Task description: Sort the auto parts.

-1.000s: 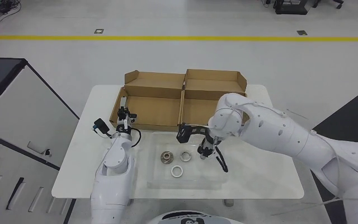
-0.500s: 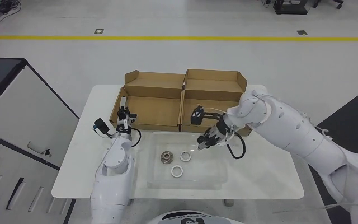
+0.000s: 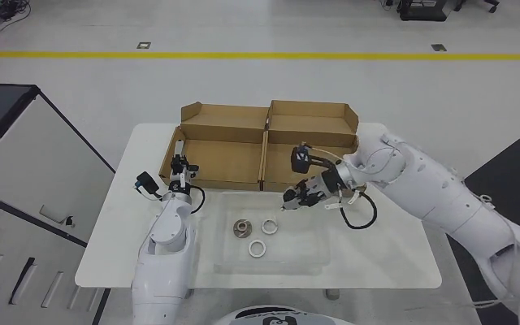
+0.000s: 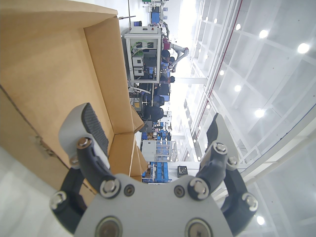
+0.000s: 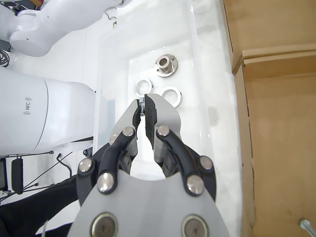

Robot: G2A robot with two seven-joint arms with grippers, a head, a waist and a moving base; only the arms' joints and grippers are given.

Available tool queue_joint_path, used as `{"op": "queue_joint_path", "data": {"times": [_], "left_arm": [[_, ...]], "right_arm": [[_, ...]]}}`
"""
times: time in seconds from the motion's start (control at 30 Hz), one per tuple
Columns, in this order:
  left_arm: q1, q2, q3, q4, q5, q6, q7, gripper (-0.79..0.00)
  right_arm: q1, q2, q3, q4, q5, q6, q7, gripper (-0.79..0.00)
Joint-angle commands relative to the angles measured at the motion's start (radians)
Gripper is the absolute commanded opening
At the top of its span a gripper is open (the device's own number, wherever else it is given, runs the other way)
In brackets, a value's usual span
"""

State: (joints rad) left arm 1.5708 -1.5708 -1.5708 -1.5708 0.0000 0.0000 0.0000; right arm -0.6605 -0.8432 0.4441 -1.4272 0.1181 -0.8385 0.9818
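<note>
A small threaded bolt [image 5: 141, 105] is pinched in my right gripper [image 5: 142, 99], which is shut on it. The gripper [image 3: 290, 201] hangs over the back edge of the clear tray [image 3: 323, 252], near the front wall of the right cardboard box [image 3: 313, 150]. In the tray lie a metal flange [image 3: 240, 228] [image 5: 166, 65] and two silver rings [image 3: 269, 227] [image 3: 258, 248]. My left gripper [image 4: 153, 127] is open with nothing between its fingers. It sits [image 3: 180, 166] beside the left wall of the left cardboard box [image 3: 218, 158] [image 4: 49, 62].
The two open boxes stand side by side at the back of the white table [image 3: 382, 260]. Another bolt [image 5: 306, 224] lies inside the right box. Bare table lies right of the tray and on the far left.
My right gripper has risen out of the tray with the bolt and moved slightly back, toward the right box. The left arm has not moved.
</note>
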Motion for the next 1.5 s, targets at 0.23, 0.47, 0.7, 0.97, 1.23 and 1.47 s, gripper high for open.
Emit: {"op": "queue_joint_path", "data": {"times": [0.23,0.47,0.7,0.97,1.23,1.47], "left_arm": [[0.0,0.0,0.0,0.0,0.0,0.0,0.0,0.0],[0.0,0.0,0.0,0.0,0.0,0.0,0.0,0.0],[0.0,0.0,0.0,0.0,0.0,0.0,0.0,0.0],[0.0,0.0,0.0,0.0,0.0,0.0,0.0,0.0],[0.0,0.0,0.0,0.0,0.0,0.0,0.0,0.0],[0.0,0.0,0.0,0.0,0.0,0.0,0.0,0.0]], "right_arm": [[0.069,0.04,-0.11,0.009,0.039,-0.174,-0.174,-0.785],[0.078,0.054,-0.103,-0.036,0.11,-0.174,-0.174,-0.785],[0.043,0.062,-0.037,-0.098,0.153,-0.174,-0.174,-0.785],[-0.011,0.067,0.022,-0.134,0.146,-0.174,-0.174,-0.785],[-0.011,0.067,0.022,-0.134,0.146,-0.174,-0.174,-0.785],[-0.047,0.064,0.037,-0.156,0.197,-0.174,-0.242,-0.785]]}}
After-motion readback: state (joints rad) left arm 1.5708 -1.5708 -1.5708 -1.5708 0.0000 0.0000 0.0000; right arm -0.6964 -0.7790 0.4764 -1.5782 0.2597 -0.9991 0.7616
